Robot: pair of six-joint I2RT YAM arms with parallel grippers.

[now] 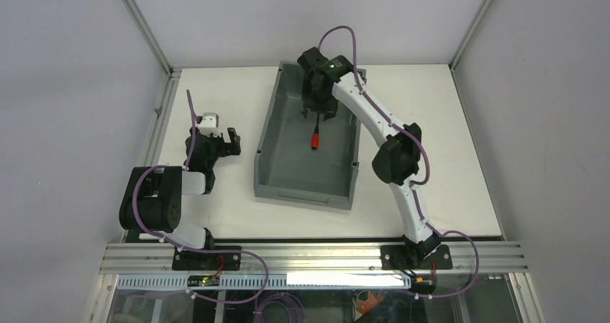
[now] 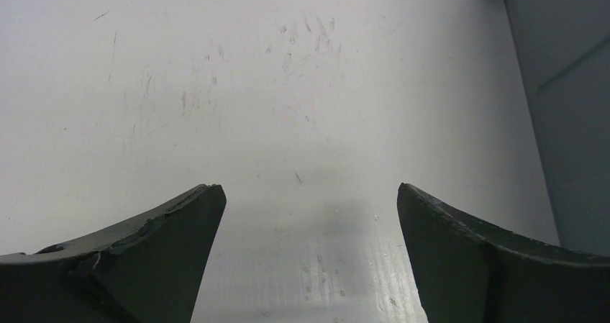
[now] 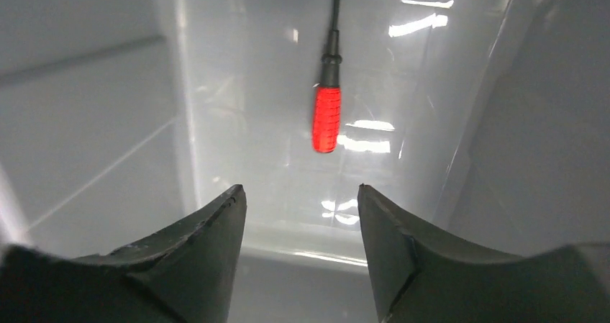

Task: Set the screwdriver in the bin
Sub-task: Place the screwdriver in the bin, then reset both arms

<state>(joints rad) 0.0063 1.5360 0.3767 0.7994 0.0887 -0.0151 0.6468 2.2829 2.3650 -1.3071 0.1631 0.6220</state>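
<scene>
**Screwdriver inside the bin, right jaws spread and empty above it**

The screwdriver (image 1: 315, 137) appears to lie on the floor of the bin (image 1: 265, 144), near the middle and toward the bin's far wall. Its long axis runs along the bin's length, with the red handle toward the front lip. The right gripper (image 1: 319, 115) hangs inside the bin just over the shaft end, jaws apart and holding nothing, so the task looks all but done. This arm is much the nearer. The left gripper (image 1: 231, 140) sits outside the bin's left wall over the table (image 1: 216, 96), jaws wide and empty. In the right wrist view the shaft tip is cut off at the top edge, and from above the gripper hides it.
</scene>
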